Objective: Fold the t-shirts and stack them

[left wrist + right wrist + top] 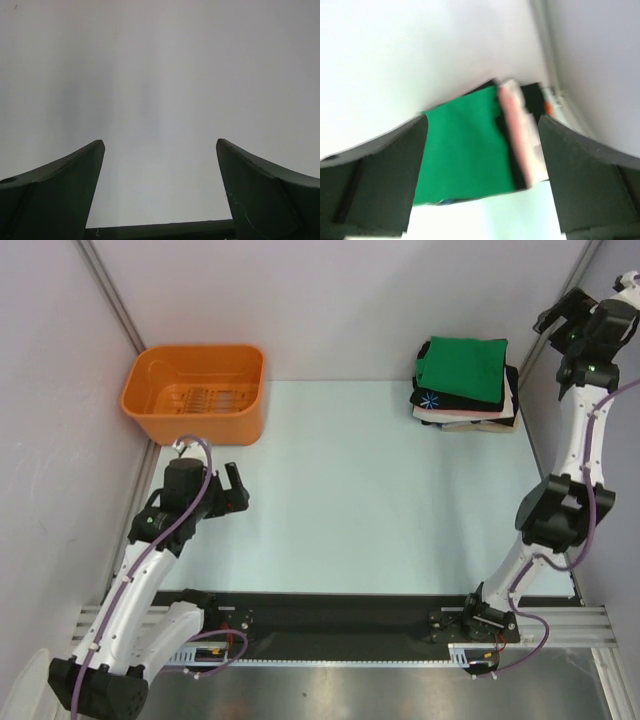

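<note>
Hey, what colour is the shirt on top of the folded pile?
The top t-shirt is plain bright green, seen best in the top external view.

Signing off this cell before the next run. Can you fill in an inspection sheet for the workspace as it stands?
Surface: pale green table, black strip along its near edge.
Job's things: stack of folded t-shirts at the far right corner; green t-shirt on top, black t-shirt with starburst mark under it, pink t-shirt lower.
Clutter: orange plastic basket at the far left corner.
Grippers: left gripper open, holding nothing, near the basket; right gripper open, holding nothing, raised right of the stack.
Cables: purple cables run along both arms.
Surroundings: plain pale walls; nothing else seen.
</note>
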Robot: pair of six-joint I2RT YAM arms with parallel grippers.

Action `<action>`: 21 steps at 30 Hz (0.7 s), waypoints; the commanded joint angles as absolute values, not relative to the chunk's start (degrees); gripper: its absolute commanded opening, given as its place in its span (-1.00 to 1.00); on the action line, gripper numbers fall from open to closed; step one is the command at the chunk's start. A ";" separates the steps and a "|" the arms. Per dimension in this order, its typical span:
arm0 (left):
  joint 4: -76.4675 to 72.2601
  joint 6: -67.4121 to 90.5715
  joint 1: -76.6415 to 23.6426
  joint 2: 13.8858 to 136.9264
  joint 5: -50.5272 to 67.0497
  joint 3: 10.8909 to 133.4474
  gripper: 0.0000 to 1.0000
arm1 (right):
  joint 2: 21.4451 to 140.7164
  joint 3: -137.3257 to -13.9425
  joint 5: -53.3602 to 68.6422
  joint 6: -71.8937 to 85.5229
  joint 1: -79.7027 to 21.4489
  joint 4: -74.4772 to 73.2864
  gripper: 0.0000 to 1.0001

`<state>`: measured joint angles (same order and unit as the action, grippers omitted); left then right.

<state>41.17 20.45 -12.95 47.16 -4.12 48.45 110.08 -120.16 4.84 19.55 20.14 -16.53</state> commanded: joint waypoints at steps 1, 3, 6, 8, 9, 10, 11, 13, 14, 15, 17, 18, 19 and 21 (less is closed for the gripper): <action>39.20 19.42 -12.48 45.18 -2.99 48.16 0.99 | 97.70 -109.29 9.83 24.70 17.15 -14.43 0.87; 39.11 19.42 -12.48 44.65 -2.81 48.25 0.99 | 91.97 -97.17 10.28 25.31 15.04 -11.97 0.87; 39.02 19.34 -12.48 43.86 -2.72 48.16 1.00 | 80.97 -83.21 9.67 23.57 9.16 -8.62 0.99; 39.02 19.34 -12.48 43.33 -2.90 48.08 1.00 | 73.44 -77.03 6.79 22.94 2.94 -8.17 0.99; 39.11 19.34 -12.48 43.07 -3.07 48.25 1.00 | 71.30 -71.16 6.42 22.07 0.38 -7.83 0.99; 39.11 19.34 -12.48 42.89 -3.08 48.25 1.00 | 68.76 -67.71 6.33 21.54 -2.35 -6.43 0.99; 38.85 19.34 -12.48 42.46 -2.99 48.25 1.00 | 66.82 -64.98 5.02 20.84 -4.72 -6.07 0.99; 38.85 19.34 -12.48 41.84 -3.08 48.34 1.00 | 61.54 -58.23 2.65 18.29 -12.63 -7.37 0.99; 38.67 19.42 -12.48 41.05 -3.25 48.25 1.00 | 60.13 -56.36 0.03 18.19 -15.35 -7.99 0.99; 38.32 19.51 -12.48 40.78 -3.43 48.16 1.00 | 57.33 -54.25 0.00 18.02 -19.56 -8.43 1.00; 38.41 20.12 -12.39 39.65 -5.18 48.86 1.00 | 54.51 -48.89 -4.56 18.71 -24.32 -9.75 0.99; 38.06 20.04 -12.31 38.51 -6.06 48.87 0.99 | 52.14 -47.21 -5.44 19.16 -28.44 -9.84 0.99; 37.01 19.69 -12.30 37.19 -8.24 48.43 1.00 | 50.73 -44.24 -6.67 20.03 -30.22 -9.84 0.99; 31.14 18.29 -12.30 32.12 -10.36 45.02 0.99 | 48.79 -42.46 -7.99 20.83 -33.82 -10.45 0.99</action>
<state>38.28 20.34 -12.93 37.91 -6.07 47.62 52.12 -44.49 -1.76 20.08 -29.76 -11.25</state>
